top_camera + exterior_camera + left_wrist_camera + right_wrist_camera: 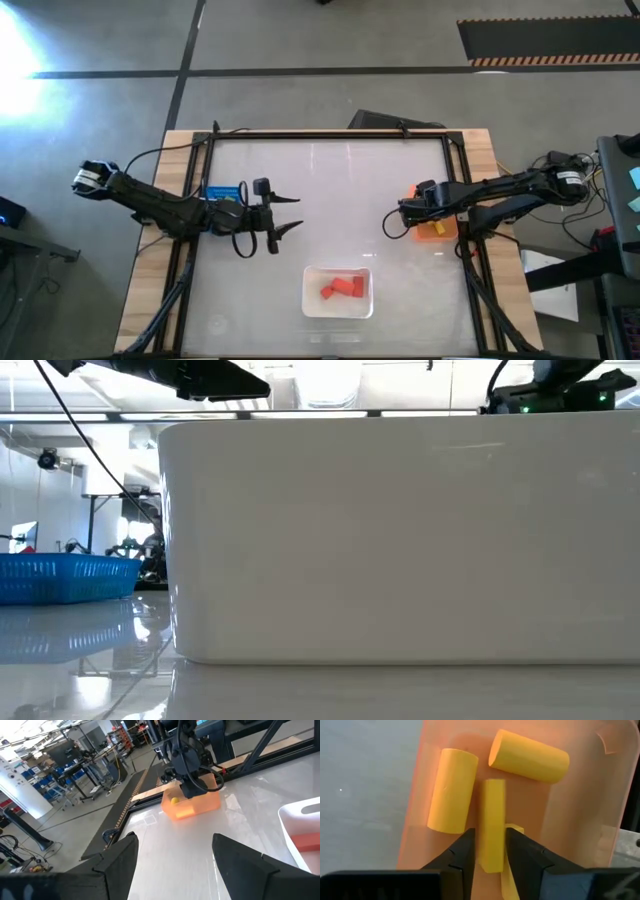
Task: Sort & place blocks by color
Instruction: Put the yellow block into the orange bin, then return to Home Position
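Right gripper [489, 851]: over orange bin [580, 815] at bench's right edge, letting go of yellow block [491, 822]; two yellow cylinders [452, 790] below. Left gripper [281, 214]: spread wide, empty, beside blue bin [222, 191]. Red blocks [343, 288]: white tray [311, 300], front edge.

A grey concrete floor [300, 40], crossed by dark seam lines, is seen around the wooden table [150, 270]. A black mat with a striped edge [545, 42] is laid at the far right. A bright glare patch [20, 45] is cast at the far left. Shelving with blue storage bins [45, 775] and metal-legged workbenches [95, 765] is shown beyond.
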`<state>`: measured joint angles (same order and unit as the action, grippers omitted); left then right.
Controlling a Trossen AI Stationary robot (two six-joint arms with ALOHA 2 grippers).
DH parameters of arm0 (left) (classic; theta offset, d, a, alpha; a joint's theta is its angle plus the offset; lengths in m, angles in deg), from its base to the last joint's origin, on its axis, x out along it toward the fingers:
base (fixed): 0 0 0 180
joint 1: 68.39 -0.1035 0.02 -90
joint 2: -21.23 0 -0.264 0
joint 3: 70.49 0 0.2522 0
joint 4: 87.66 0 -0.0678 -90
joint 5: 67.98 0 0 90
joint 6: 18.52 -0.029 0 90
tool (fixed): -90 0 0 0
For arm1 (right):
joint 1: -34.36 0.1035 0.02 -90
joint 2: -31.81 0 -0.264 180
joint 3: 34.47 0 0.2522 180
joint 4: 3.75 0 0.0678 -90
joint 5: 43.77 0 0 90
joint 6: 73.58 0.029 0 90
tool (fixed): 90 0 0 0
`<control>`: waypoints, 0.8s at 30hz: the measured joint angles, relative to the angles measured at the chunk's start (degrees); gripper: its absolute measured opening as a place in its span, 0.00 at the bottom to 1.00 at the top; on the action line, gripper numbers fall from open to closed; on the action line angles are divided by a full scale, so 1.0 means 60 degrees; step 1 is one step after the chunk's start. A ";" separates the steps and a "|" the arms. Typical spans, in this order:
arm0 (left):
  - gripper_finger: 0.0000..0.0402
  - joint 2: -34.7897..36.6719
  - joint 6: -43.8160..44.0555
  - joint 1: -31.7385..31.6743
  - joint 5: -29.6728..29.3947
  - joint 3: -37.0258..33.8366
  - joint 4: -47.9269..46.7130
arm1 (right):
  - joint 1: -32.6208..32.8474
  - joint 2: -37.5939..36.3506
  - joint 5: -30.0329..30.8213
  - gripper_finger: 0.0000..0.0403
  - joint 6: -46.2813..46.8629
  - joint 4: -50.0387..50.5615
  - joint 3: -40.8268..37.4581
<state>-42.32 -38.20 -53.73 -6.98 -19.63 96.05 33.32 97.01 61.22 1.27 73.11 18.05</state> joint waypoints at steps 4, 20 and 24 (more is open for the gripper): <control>0.59 0.0000 0.0002 0.0000 0.0000 0.0000 0.0000 | 0.0000 0.0011 0.0000 0.28 -0.0018 0.0004 0.0002; 0.59 0.0000 0.0509 -0.0001 0.0000 -0.0003 0.0001 | 0.0154 -0.0804 0.1099 0.33 -0.1145 -0.0254 0.1286; 0.59 0.0000 0.0995 0.0000 0.0000 0.0000 0.0004 | 0.0439 -0.0749 0.1674 0.28 -0.1997 -0.0786 0.1747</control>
<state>-42.32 -32.23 -53.73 -6.98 -19.63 96.07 35.95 92.52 71.26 -10.71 68.39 28.54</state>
